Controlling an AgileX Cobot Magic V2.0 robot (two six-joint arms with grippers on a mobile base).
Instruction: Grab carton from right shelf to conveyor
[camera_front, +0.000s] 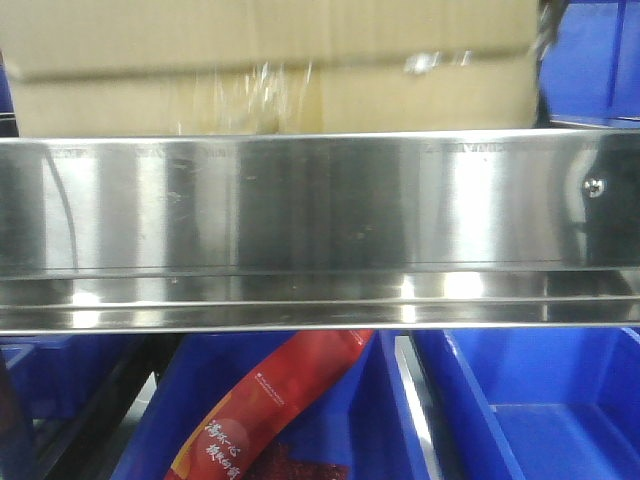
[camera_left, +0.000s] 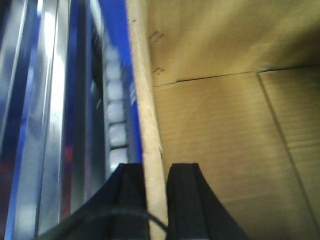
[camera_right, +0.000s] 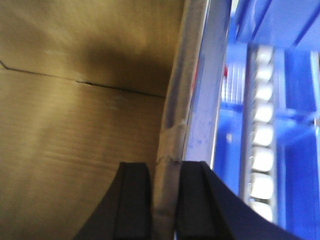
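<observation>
One carton (camera_front: 130, 100) sat behind the right shelf (camera_front: 300, 200) rail; left gripper (camera_left: 156, 170) and right gripper (camera_right: 164, 167) each clamped one carton wall.

Carton (camera_front: 270, 60): matt brown corrugated cardboard, wrinkled glossy tape (camera_front: 255, 90). Right shelf (camera_front: 300, 200): shiny brushed steel. Bins (camera_front: 560, 370): glossy blue plastic.

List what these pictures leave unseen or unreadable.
Conveyor: in no view.
Carton top: cut off by the front view's upper edge; its base hidden behind the right shelf rail.
Red packet print: front view, blurred, cut by the lower edge.
Left gripper: absent from the front view.
</observation>
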